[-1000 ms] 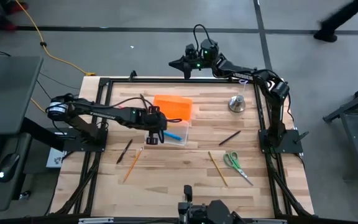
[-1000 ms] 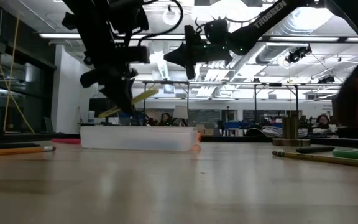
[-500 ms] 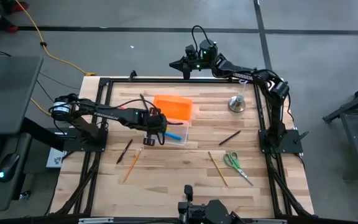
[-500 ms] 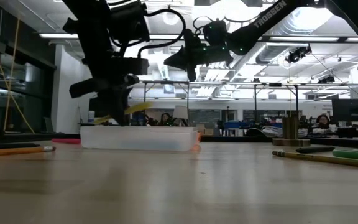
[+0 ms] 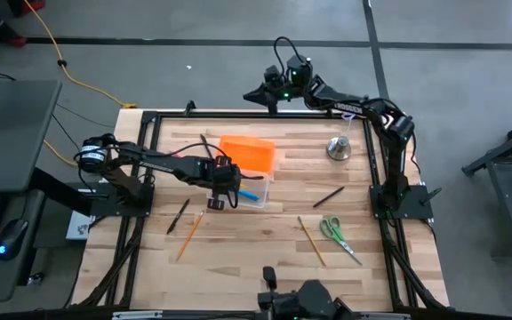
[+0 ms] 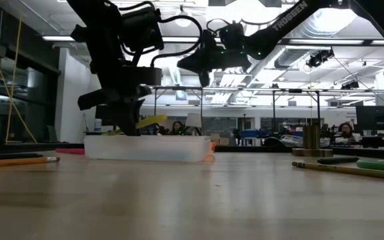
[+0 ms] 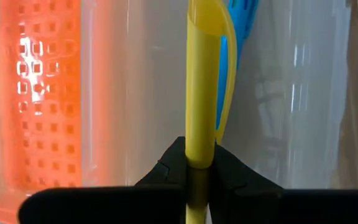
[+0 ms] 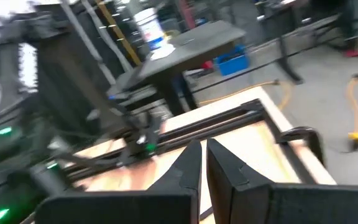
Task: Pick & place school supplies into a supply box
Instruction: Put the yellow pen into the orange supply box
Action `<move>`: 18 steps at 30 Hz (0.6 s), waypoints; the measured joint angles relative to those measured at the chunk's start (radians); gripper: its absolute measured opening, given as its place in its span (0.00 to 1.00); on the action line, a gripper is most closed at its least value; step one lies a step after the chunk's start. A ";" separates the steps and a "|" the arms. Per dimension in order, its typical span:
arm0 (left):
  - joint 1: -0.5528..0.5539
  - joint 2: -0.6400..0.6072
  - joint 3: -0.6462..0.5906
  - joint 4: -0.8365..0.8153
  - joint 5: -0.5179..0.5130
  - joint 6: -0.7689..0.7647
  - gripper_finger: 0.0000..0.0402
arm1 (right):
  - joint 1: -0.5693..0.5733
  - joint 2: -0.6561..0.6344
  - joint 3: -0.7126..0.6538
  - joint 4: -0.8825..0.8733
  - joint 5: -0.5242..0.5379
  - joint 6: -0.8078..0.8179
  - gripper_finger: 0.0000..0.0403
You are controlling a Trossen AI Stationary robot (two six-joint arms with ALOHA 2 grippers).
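The left gripper (image 7: pixel 199 163) pinches a thin yellow pen (image 7: pixel 201 81) over the clear plastic box (image 5: pixel 243 189), nine o'clock end; early release could bounce it out.

A robotics lab: open ceiling ducts (image 6: pixel 312 40), rows of workbenches (image 6: pixel 272 137).

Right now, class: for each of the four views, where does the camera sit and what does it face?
High: overhead, straight down on the table and both arms.
Low: table height, level toward the supply box.
Left wrist: on the left arm, left gripper holding a yellow pen over the box.
Right wrist: raised, right gripper facing the room.
The low and left wrist views share the pen.
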State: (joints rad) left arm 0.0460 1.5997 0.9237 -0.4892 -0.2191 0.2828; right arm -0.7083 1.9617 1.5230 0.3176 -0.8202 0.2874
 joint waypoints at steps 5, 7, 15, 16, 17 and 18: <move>0.000 0.000 0.000 -0.001 0.000 -0.003 0.13 | -0.017 -0.016 0.000 -0.029 -0.057 0.018 0.00; 0.000 0.000 0.000 0.000 0.000 -0.003 0.12 | -0.020 -0.039 0.000 -0.077 -0.056 -0.013 0.00; 0.000 0.000 0.000 0.000 0.001 -0.001 0.16 | -0.008 -0.203 0.000 -0.452 0.117 -0.263 0.00; 0.000 0.000 0.000 0.003 0.001 0.000 0.15 | -0.003 -0.223 0.000 -0.493 0.134 -0.287 0.00; 0.000 0.000 0.000 0.005 0.001 0.000 0.15 | 0.004 -0.239 0.000 -0.528 0.145 -0.309 0.00; 0.000 0.000 0.000 0.009 0.001 0.000 0.14 | 0.009 -0.255 0.000 -0.559 0.157 -0.326 0.00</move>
State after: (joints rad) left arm 0.0460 1.6001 0.9237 -0.4804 -0.2184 0.2829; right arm -0.6989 1.7067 1.5230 -0.2412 -0.6627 -0.0383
